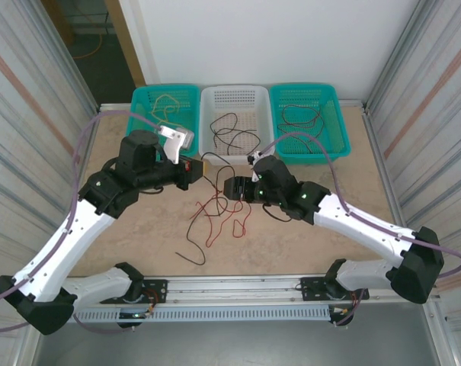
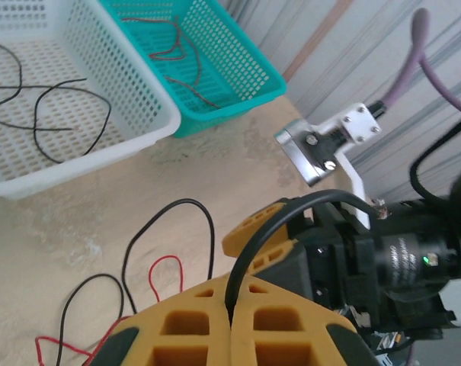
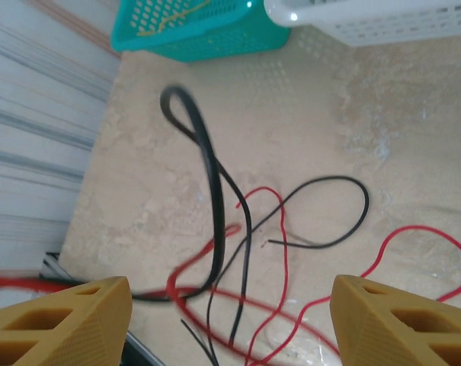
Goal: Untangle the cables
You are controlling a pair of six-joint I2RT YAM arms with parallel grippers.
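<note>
The cables (image 3: 245, 229) are seen as thin, glossy red and black strands, spread in loose, overlapping loops on the pale, stone-patterned surface (image 1: 139, 229) between the two arms. Behind them three perforated plastic baskets are lined up: a teal basket (image 1: 142, 107) holding a tan strand, a white basket (image 1: 238, 88) holding black ones, and a second teal basket (image 1: 338, 122) holding red and dark ones. The left tool (image 2: 230, 324) and the right tool (image 3: 230, 293) are fitted with ochre fingers (image 3: 70, 320) moulded with recessed rectangular cells.

From above, the crossings within the heap cannot be sorted out. In the right wrist view one black loop near the lens is blurred, and the fingers are cut off by the lower edge. In the left wrist view the far end of the raised black cable (image 2: 234, 286) is lost against the dark body of the right arm.

The left tool is pressed fully together, with that black cable pinched in its seam and held above the surface. The right tool is spread wide, nothing being gripped or touched, and the heap is seen beneath the gap
</note>
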